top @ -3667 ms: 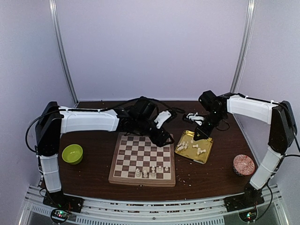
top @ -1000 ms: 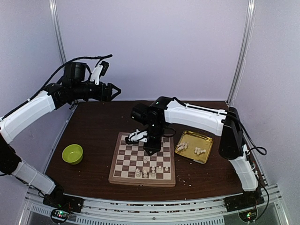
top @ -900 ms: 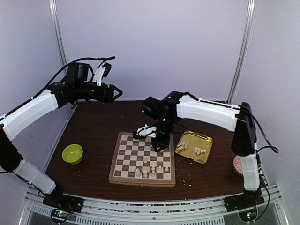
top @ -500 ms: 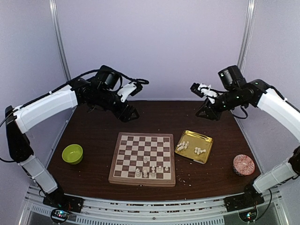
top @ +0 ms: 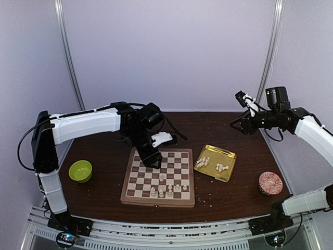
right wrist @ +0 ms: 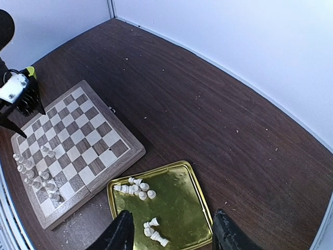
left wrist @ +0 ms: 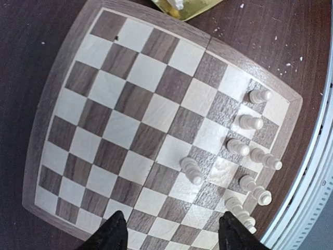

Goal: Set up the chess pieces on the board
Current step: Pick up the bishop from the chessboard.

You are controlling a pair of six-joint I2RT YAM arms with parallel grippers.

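Observation:
The wooden checkered board (top: pixel 136 178) lies mid-table. Several cream chess pieces (top: pixel 170 189) stand along its near edge, and one (top: pixel 161 177) stands a row further in. More chess pieces (top: pixel 222 167) lie toppled in the gold tray (top: pixel 225 153). My left gripper (top: pixel 154 160) hovers over the board's far left part, open and empty; its wrist view shows the board (left wrist: pixel 130 120) with pieces (left wrist: pixel 248 122) to the right of the gripper (left wrist: pixel 171 235). My right gripper (top: pixel 235 124) hangs high at the back right, open. In its wrist view the gripper (right wrist: pixel 169 237) sits above the tray (right wrist: pixel 179 174) and pieces (right wrist: pixel 136 186).
A lime green bowl (top: pixel 80 171) sits left of the board. A round reddish patterned disc (top: pixel 270 183) lies at the right near corner. Crumbs are scattered on the dark table. Walls and metal posts close in the back and sides.
My right arm lifted off the board and swung up to the back right, its jaws widening. My left arm came down from high at the back left to above the board.

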